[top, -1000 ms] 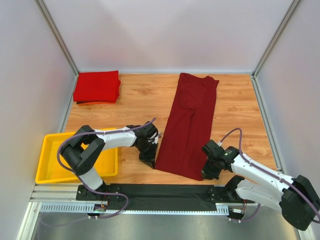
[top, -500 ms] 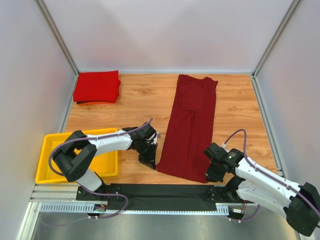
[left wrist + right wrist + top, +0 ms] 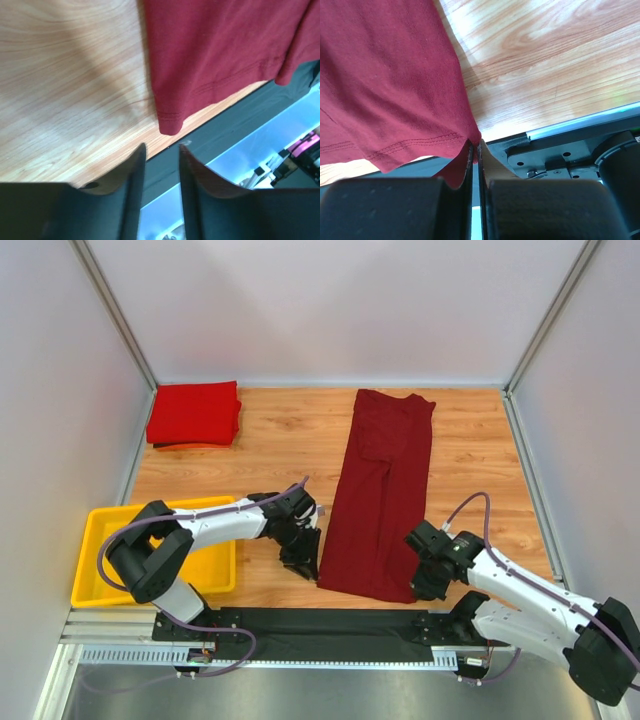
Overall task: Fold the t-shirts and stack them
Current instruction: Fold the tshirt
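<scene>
A dark maroon t-shirt (image 3: 385, 490) lies as a long folded strip running from the table's back towards the front. A brighter red t-shirt (image 3: 195, 412) sits folded at the back left. My left gripper (image 3: 303, 565) is open beside the maroon shirt's near left corner. In the left wrist view that corner (image 3: 170, 125) rests on the wood just ahead of the left gripper (image 3: 161, 146), apart from the tips. My right gripper (image 3: 420, 588) is shut on the maroon shirt's near right corner. The right wrist view shows the hem (image 3: 385, 75) pinched in the right gripper (image 3: 475, 145).
A yellow tray (image 3: 85, 550) stands at the front left, next to the left arm. The black base rail (image 3: 320, 625) runs along the table's near edge, close to both grippers. White walls close in the back and both sides.
My left gripper has opened and let go of the maroon shirt's near left corner, which now lies on the table. The right gripper has shifted slightly right, still gripping its corner.
</scene>
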Motion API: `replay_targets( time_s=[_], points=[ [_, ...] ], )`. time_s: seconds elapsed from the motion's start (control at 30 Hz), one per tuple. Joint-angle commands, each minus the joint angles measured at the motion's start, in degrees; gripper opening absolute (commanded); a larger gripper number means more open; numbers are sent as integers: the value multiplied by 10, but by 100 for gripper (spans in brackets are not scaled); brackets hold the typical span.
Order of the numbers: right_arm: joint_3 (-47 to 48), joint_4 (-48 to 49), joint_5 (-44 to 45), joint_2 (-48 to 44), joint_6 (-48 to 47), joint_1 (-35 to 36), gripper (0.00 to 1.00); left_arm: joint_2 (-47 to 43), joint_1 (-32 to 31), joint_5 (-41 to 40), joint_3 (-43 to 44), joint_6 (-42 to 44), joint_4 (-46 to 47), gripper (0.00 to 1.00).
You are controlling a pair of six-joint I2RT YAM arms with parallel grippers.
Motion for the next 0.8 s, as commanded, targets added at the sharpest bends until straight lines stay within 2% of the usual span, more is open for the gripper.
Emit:
replay_targets(
  time_s=[0.0, 0.1, 0.43, 0.6, 0.77],
  points=[
    [14, -4, 15, 1, -6, 4, 0, -17, -5, -24, 9, 6, -25, 42],
    [9, 2, 13, -6, -6, 4, 0, -20, -5, -27, 4, 0, -17, 48],
    [6, 9, 10, -13, -9, 5, 0, 29, -12, -28, -16, -38, 60, 46],
    [1, 9, 10, -25, -7, 5, 0, 48, -15, -49, -20, -48, 50, 33],
    [0, 9, 11, -26, -7, 5, 0, 57, -27, -30, -17, -52, 70, 29]
  ],
)
